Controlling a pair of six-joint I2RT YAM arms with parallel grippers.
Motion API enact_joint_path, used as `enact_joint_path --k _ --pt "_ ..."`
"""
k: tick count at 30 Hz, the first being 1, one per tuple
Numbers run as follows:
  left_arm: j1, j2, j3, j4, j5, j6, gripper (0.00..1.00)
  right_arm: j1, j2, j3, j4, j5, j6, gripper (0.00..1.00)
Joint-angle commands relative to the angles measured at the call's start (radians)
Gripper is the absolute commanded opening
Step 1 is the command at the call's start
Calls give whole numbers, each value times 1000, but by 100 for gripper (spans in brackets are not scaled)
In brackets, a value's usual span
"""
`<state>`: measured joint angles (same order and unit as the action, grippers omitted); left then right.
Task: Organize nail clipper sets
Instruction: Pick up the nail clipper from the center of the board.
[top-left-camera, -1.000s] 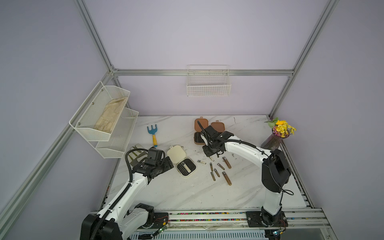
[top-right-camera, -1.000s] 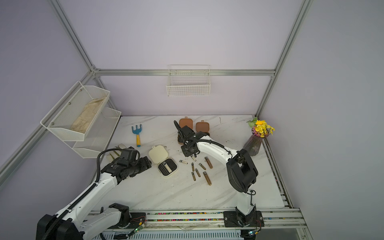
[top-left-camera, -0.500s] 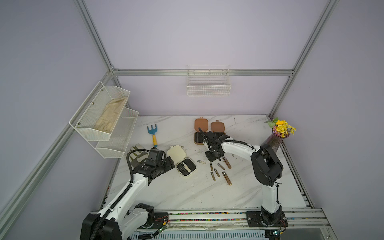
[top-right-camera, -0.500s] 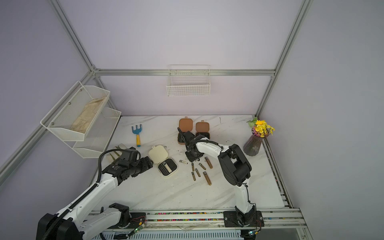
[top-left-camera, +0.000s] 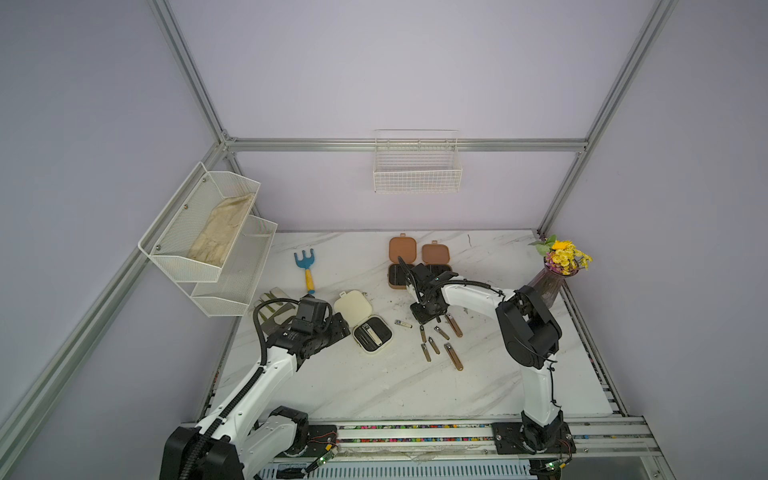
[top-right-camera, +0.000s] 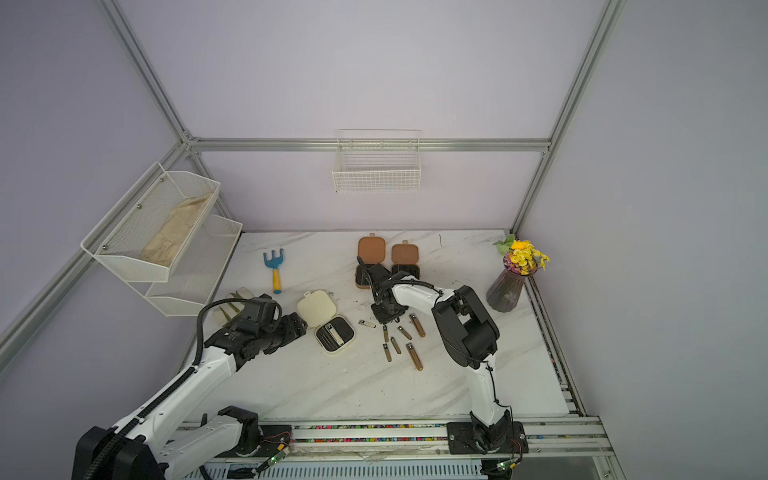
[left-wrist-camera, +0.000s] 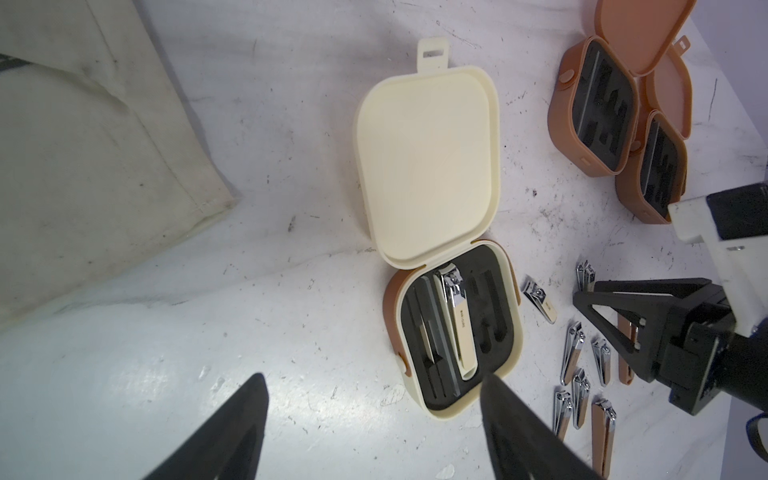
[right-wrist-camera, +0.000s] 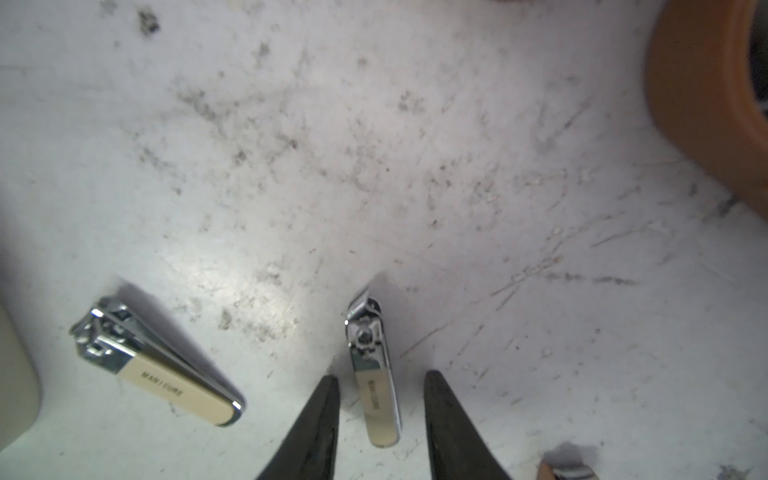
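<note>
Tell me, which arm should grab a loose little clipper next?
Right. The right pincer, open, straddles a small silver-and-beige metal nail clipper; the left pincer hovers beside the open cream plastic case instead.

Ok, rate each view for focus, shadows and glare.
Right wrist view: the cream-handled clipper is sharp with readable lettering and a soft shadow, there is glare on the table beside it, and the brown case at the edge is blurred. Left wrist view: cream case crisp, left gripper fingers soft-edged, dark. Both top views: even, soft light.

Blue rake (top-left-camera: 308, 274), flower vase (top-left-camera: 548, 286), wire wall basket (top-left-camera: 417, 181)
</note>
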<state>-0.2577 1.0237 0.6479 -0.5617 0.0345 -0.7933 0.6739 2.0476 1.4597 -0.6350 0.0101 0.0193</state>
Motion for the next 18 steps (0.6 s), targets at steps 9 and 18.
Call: enact_joint_path --k 9,18 --pt "-6 0 -37 31 10 -9 79 -4 36 -14 -2 -18 -3 22" --pt "-8 1 -39 34 13 -10 79 -4 22 -38 0 -24 -1 4"
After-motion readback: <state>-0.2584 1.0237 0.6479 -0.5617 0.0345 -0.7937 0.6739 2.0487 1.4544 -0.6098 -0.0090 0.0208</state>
